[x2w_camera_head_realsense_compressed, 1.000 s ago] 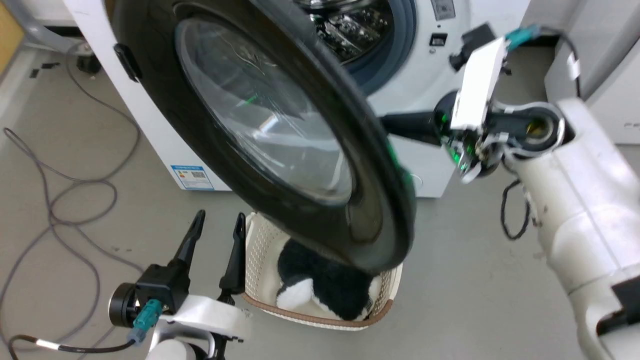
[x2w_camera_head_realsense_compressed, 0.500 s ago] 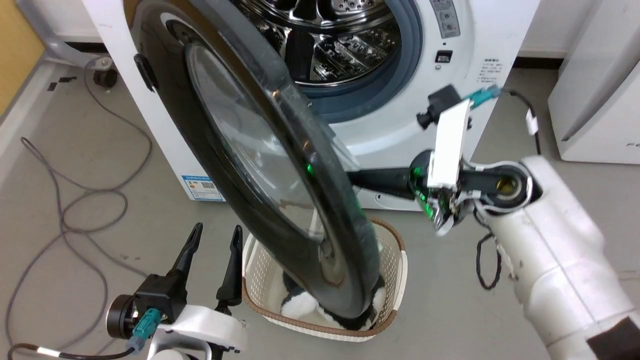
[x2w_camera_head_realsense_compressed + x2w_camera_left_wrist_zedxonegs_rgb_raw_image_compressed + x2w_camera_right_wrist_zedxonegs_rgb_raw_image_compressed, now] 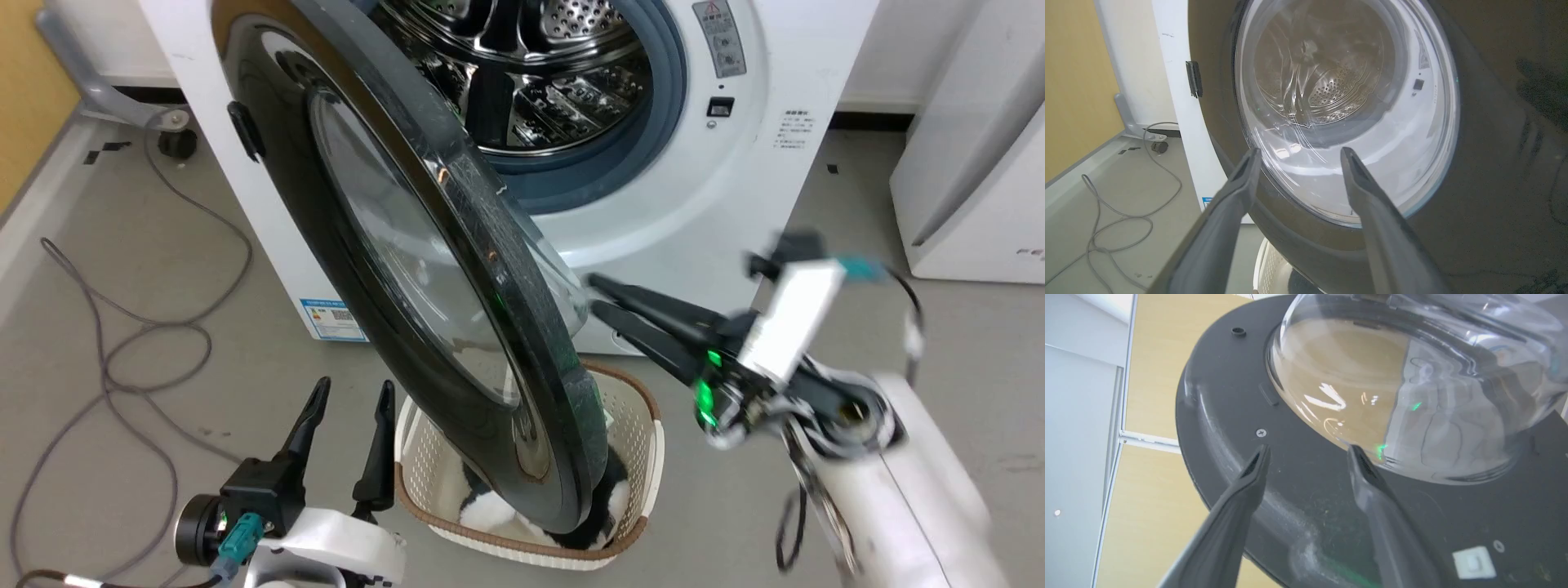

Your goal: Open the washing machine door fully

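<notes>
Washing machine point(image 3: 735, 204) is facing the robot; washing machine door point(image 3: 384, 245) is hanging roughly half open, edge-on. Right gripper point(image 3: 593, 294), fingers spread and empty, is pointing at its inner face, nearer; left gripper point(image 3: 353, 384), fingers spread, is hovering outside.

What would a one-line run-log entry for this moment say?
washing machine door: partly open | right gripper: open, by door's inner face | left gripper: open, empty

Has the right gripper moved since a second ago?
Yes. Against the washing machine, the right gripper has turned at the wrist, and its fingers have parted beside the washing machine door.
</notes>
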